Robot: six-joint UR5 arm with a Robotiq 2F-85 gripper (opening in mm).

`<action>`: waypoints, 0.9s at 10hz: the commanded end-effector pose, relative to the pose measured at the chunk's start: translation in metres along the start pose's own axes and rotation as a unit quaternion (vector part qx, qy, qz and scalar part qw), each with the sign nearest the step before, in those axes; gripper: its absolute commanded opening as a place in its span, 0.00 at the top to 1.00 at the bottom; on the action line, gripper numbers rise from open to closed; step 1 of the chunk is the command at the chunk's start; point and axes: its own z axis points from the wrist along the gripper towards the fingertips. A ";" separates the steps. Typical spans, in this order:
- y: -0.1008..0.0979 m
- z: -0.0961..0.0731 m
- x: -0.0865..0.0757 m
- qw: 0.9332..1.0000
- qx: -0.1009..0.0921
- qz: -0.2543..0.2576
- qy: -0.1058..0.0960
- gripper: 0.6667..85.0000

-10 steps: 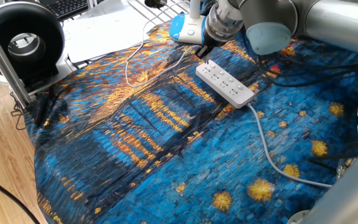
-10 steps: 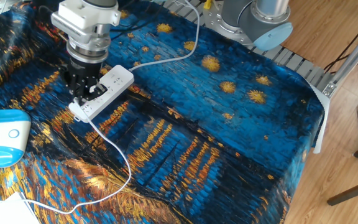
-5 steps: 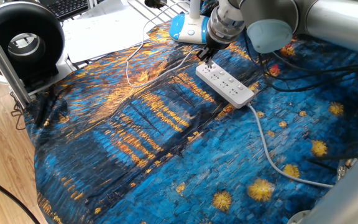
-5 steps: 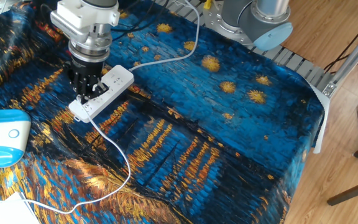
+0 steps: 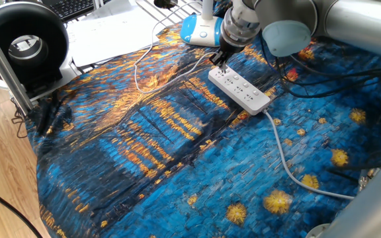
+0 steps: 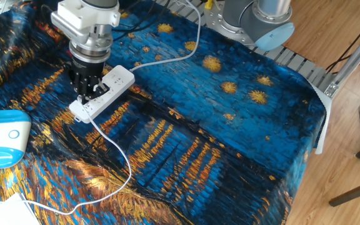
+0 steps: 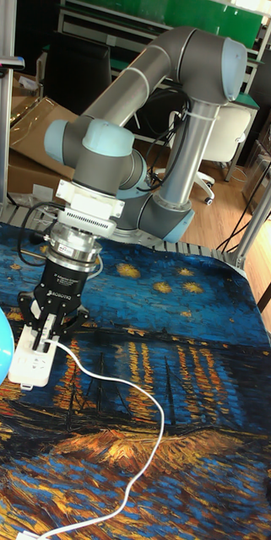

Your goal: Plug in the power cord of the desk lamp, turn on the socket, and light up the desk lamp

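1 UR5 arm, 1 gripper, pointing down at a tilt over the end of the socket nearest the lamp; fingers narrow, pinched on the small white plug of the power cord, plug touching the strip's top face. 1 socket strip, white, lying diagonally on the starry-night patterned cloth near the table's far edge in one fixed view, thick pale-grey cable leaving its other end. 1 thin white cord loops across the cloth back to 1 blue-and-white lamp base. Gripper body carries white lettering, too small to read. Strip buttons: count unclear
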 end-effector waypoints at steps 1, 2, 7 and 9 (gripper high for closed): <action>-0.007 0.002 -0.011 1.000 0.005 -0.002 -0.008 0.99; -0.010 -0.002 -0.016 1.000 0.011 -0.007 -0.011 0.99; -0.002 0.007 -0.017 1.000 0.007 -0.011 -0.021 0.99; -0.002 0.008 -0.016 1.000 0.008 -0.015 -0.025 0.99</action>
